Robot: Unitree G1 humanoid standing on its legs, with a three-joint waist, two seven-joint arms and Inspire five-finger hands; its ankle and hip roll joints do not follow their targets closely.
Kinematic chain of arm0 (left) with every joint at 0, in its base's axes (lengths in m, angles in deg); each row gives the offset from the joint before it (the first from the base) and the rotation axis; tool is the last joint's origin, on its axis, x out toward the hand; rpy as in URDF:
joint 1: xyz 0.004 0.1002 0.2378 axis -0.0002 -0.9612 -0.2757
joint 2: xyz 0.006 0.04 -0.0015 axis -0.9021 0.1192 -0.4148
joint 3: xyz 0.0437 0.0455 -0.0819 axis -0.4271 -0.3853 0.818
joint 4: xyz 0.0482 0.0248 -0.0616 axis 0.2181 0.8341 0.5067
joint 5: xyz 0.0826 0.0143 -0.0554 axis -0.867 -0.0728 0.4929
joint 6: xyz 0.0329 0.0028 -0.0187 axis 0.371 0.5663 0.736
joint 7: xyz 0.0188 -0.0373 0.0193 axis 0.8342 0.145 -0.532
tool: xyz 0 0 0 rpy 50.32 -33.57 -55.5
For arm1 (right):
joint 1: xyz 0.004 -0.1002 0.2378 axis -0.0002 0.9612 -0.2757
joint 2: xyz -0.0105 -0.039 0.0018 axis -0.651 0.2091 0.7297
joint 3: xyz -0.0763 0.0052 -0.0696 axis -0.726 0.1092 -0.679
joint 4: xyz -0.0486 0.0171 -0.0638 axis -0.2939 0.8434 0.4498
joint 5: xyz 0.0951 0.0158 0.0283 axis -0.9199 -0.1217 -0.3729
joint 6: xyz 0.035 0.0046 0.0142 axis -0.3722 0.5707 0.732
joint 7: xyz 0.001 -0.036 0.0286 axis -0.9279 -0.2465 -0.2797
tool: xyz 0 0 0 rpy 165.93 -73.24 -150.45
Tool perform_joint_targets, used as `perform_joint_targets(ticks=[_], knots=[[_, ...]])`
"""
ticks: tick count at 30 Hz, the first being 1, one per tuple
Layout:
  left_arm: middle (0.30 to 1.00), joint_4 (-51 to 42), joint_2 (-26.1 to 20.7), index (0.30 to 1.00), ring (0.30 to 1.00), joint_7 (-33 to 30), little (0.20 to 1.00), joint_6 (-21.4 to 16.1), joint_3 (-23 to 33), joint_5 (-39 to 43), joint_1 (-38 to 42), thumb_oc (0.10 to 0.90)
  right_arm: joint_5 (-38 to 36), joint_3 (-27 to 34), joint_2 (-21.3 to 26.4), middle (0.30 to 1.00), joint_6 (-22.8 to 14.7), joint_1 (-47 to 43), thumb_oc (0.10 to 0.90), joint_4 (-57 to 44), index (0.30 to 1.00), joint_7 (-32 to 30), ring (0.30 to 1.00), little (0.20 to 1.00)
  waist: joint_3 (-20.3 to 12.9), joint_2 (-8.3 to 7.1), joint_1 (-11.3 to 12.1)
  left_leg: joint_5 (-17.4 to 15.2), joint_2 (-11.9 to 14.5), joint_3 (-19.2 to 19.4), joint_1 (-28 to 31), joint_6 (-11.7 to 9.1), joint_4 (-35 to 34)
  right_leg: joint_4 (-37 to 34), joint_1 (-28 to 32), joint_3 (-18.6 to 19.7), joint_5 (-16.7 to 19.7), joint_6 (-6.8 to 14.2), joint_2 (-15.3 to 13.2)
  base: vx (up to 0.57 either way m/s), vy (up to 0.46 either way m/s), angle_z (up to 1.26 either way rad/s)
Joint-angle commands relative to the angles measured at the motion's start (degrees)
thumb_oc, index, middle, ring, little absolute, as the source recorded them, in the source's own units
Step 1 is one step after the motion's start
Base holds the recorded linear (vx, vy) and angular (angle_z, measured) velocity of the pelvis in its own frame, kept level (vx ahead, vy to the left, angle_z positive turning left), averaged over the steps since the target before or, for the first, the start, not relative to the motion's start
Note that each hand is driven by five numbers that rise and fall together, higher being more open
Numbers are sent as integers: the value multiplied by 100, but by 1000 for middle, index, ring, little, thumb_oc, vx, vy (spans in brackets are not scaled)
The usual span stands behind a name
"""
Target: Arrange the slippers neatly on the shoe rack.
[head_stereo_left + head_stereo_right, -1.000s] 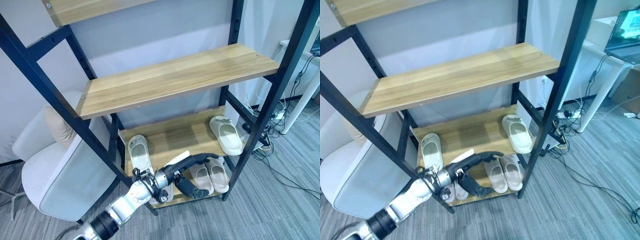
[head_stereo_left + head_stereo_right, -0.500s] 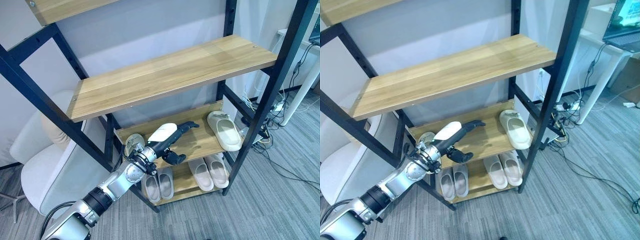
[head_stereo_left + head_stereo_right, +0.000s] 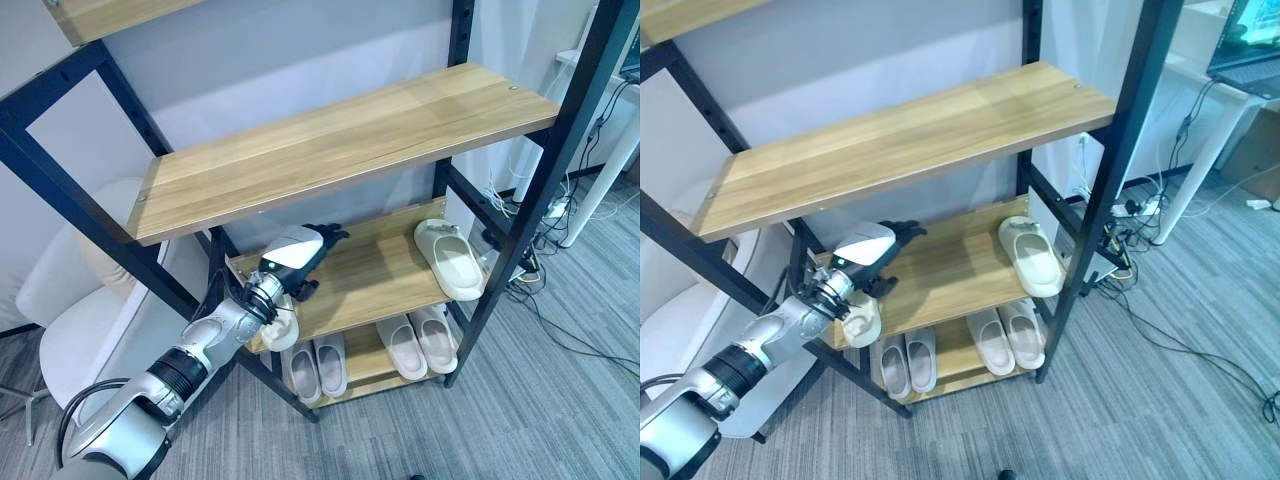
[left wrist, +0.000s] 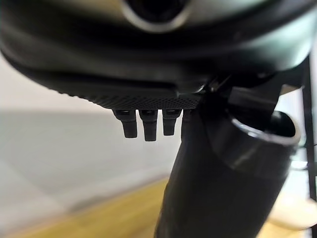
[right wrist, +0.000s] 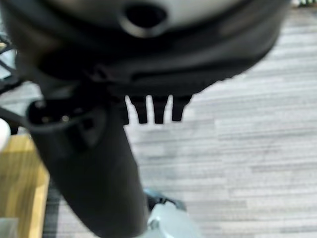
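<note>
Your black-framed shoe rack with light wooden shelves (image 3: 340, 150) stands before the head camera. Your left hand (image 3: 300, 250) reaches in from seven o'clock and hovers over the left end of the middle shelf (image 3: 370, 275), its fingers extended and relaxed, closed on nothing. Directly beneath the hand, at the shelf's front-left corner, lies one cream foam slipper (image 3: 280, 318); its heel end shows and whether the hand touches it cannot be told. A second cream foam slipper (image 3: 448, 258) lies at the shelf's right end, toward three o'clock, well apart from the first. On the bottom shelf two pairs of pale slippers sit side by side: one pair (image 3: 316, 366) at left, one pair (image 3: 420, 342) at right. Your right hand (image 5: 148, 106) shows in its wrist view over grey carpet (image 5: 247, 148), fingers straight, holding nothing.
</note>
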Motion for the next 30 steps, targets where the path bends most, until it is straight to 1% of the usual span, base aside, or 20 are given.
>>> perform_joint_targets(ticks=[1,2,4,8,14,17,24,25,26,27,29,30], knots=[[900,312,-376,900,900,-491,900,146,385,-210,1029,800,-106,-100,17,900,-179,-142,800,120,900,-100,900,900,-44,-448,-59,-386,-280,-121,-71,-29,12,71,73,-38,-377,623,-405,0,0,0],[900,553,-372,900,900,-425,900,227,355,-224,1036,800,-90,-119,30,900,-177,-146,800,112,900,-71,900,900,-32,-442,-80,-391,-287,-107,-88,-26,12,71,49,-31,-368,625,-410,0,0,0],[900,718,-394,900,900,-399,900,257,321,-233,1077,800,-57,-155,47,900,-175,-165,800,81,900,-52,900,900,-24,-442,-91,-389,-289,-101,-114,-23,12,71,22,-17,-362,623,-407,0,0,0],[900,872,-431,900,900,-310,900,293,275,-205,1120,800,-19,-177,66,900,-165,-179,800,62,900,-33,900,900,-5,-454,-96,-375,-292,-106,-168,-15,12,71,-36,-7,-342,622,-411,-8,0,-4],[900,875,-618,900,900,-339,900,348,202,-465,1108,800,-2,-171,85,900,-172,-197,800,77,900,-25,900,900,8,-474,-99,-374,-279,-101,-215,-11,12,71,-77,3,-346,617,-413,0,0,0],[900,902,-711,900,900,-377,900,420,210,-636,1110,800,36,-221,86,900,-191,-210,800,43,900,-5,900,900,19,-516,-79,-380,-271,-112,-199,-17,12,71,-57,-6,-350,610,-403,0,0,0],[900,1135,-795,900,900,-279,900,542,175,-722,1209,800,108,-312,40,900,-131,-256,800,57,900,54,900,900,40,-619,-52,-376,-249,-111,-213,-20,12,71,-84,-6,-332,614,-380,0,0,0],[900,1060,-814,900,900,-269,900,565,223,-770,1160,800,122,-375,22,900,-167,-276,800,60,900,54,900,900,39,-634,-12,-370,-241,-123,-221,-18,12,71,-86,-18,-338,608,-374,0,0,0],[900,1100,-780,900,900,-264,900,671,246,-844,1093,800,147,-449,-39,900,-156,-243,800,-81,900,84,900,900,29,-671,13,-375,-232,-135,-233,-18,12,71,-90,-16,-354,598,-370,0,0,0],[900,1100,-779,900,900,-265,900,673,246,-843,1090,800,148,-449,-38,900,-155,-238,800,-84,900,83,900,900,25,-671,15,-376,-232,-133,-234,-18,12,71,-91,-14,-355,597,-370,0,0,0],[900,1522,-590,900,900,-254,900,735,232,-805,1141,800,206,-397,-29,900,-162,-156,800,-83,900,-5,900,900,11,-702,-20,-384,-224,-126,-234,-12,12,71,-101,5,-352,594,-358,0,0,0],[900,1535,-583,900,900,-261,900,733,224,-804,1148,800,208,-393,-30,900,-161,-152,800,-85,900,-6,900,900,9,-702,-17,-384,-224,-127,-234,-12,12,71,-101,4,-353,595,-358,0,0,0]])
